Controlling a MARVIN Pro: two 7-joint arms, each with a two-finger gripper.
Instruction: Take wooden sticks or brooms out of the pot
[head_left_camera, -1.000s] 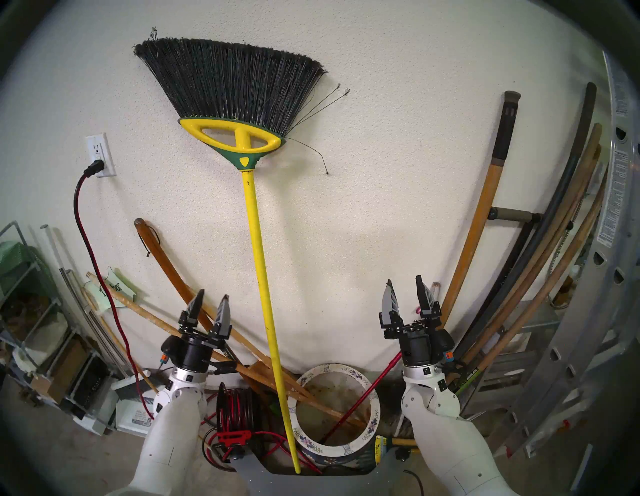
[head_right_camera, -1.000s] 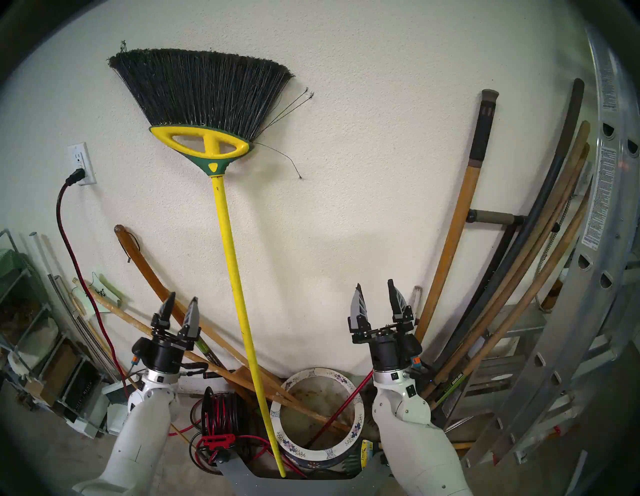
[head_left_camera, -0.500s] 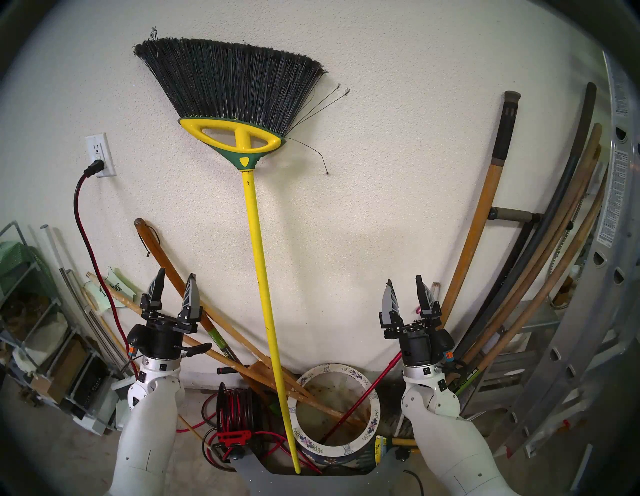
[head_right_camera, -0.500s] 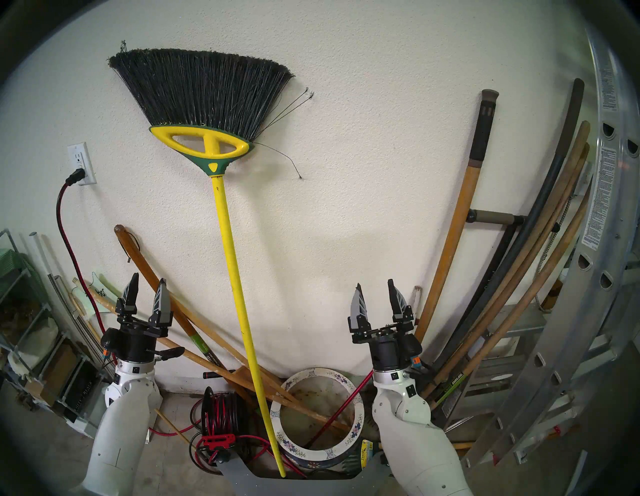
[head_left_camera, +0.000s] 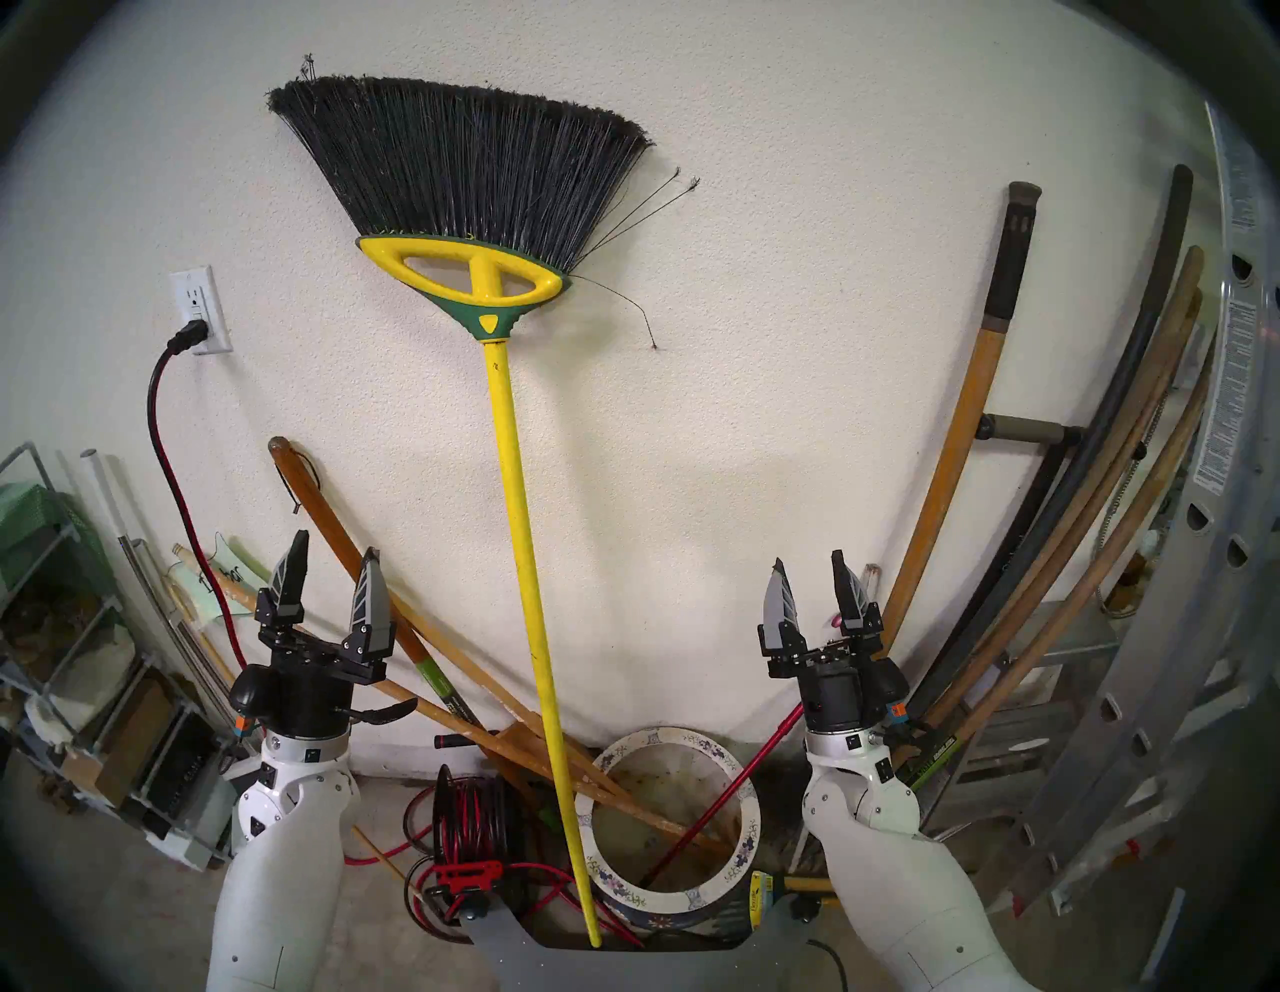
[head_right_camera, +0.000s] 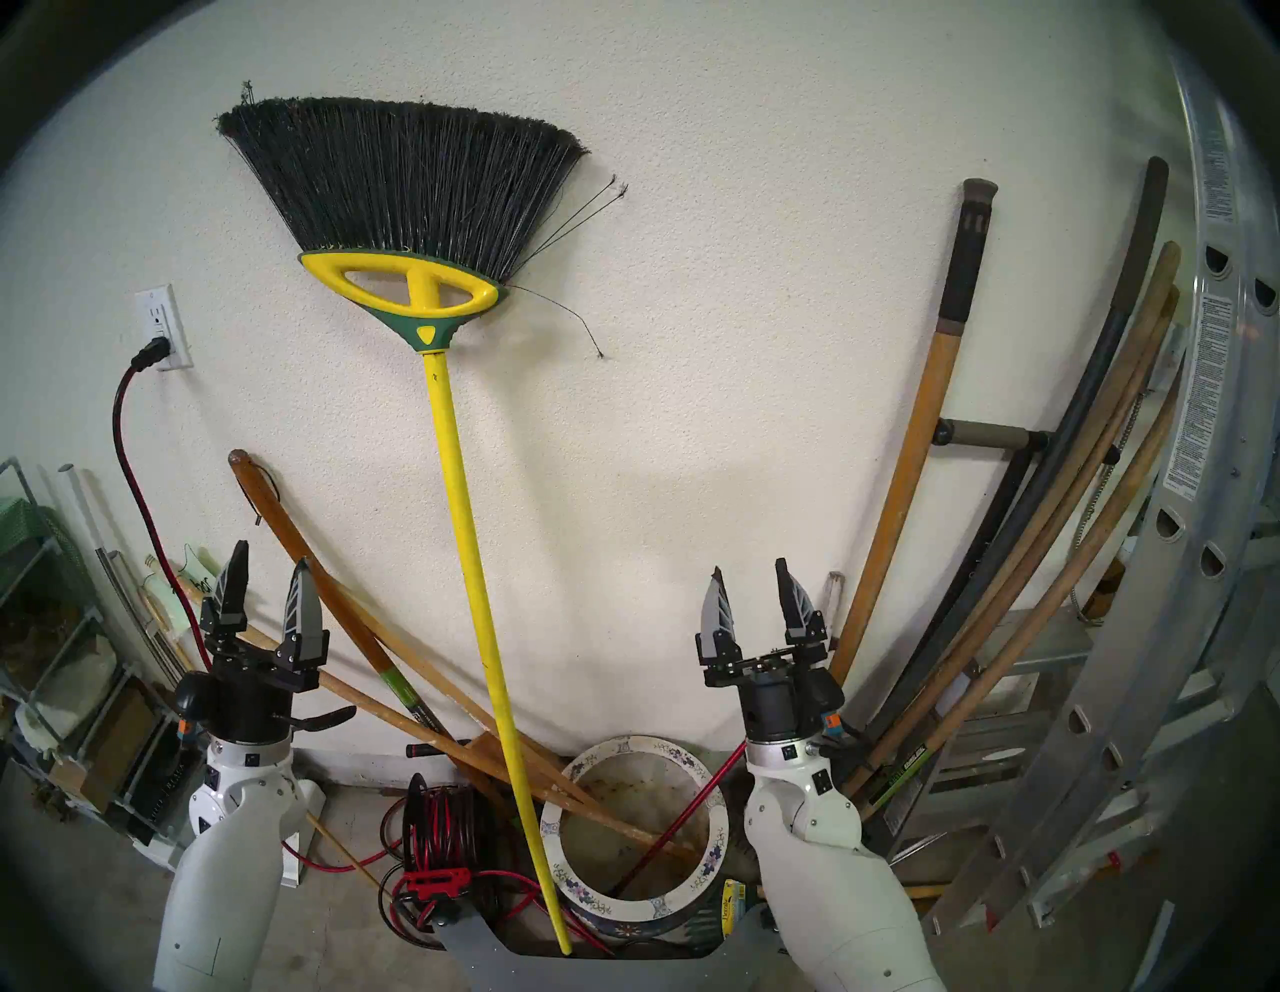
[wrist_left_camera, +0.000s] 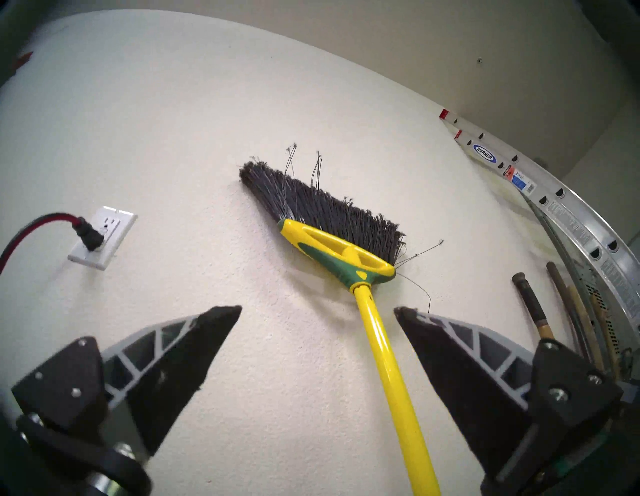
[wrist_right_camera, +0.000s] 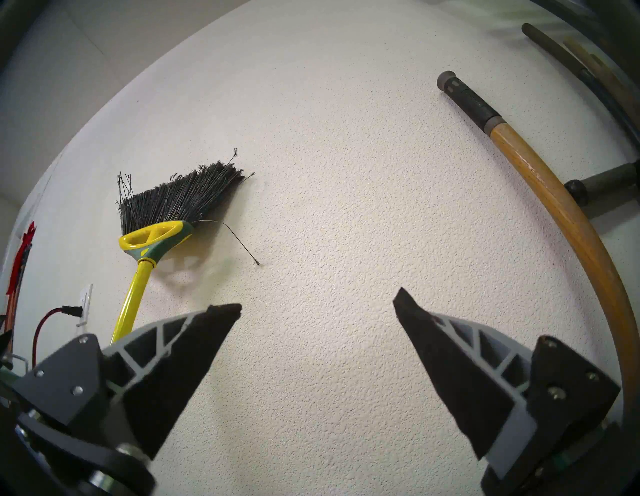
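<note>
The broom (head_left_camera: 516, 485) leans upright on the wall, black bristles on top. Its yellow pole crosses the left rim of the flowered pot (head_left_camera: 741, 783) and ends by my grey base. Two tan wooden poles (head_left_camera: 478, 727) slant from the left into the pot, and a thin red rod (head_left_camera: 713, 807) slants in from the right. My left gripper (head_left_camera: 336, 547) is open and empty, left of the yellow pole and in front of the tan poles. My right gripper (head_left_camera: 807, 561) is open and empty, above the pot's right side. The left wrist view shows the broom (wrist_left_camera: 381, 346) between my fingers.
A red-and-black cord reel (head_left_camera: 471, 817) stands left of the pot. A cord runs to a wall outlet (head_left_camera: 197, 312). Several long tool handles (head_left_camera: 956, 450) and an aluminium ladder (head_left_camera: 1177, 623) lean at the right. A wire shelf (head_left_camera: 55, 623) stands at the far left.
My left arm has moved left and a little up, away from the yellow pole, and its fingers have spread wider. The right arm, broom and poles have not moved.
</note>
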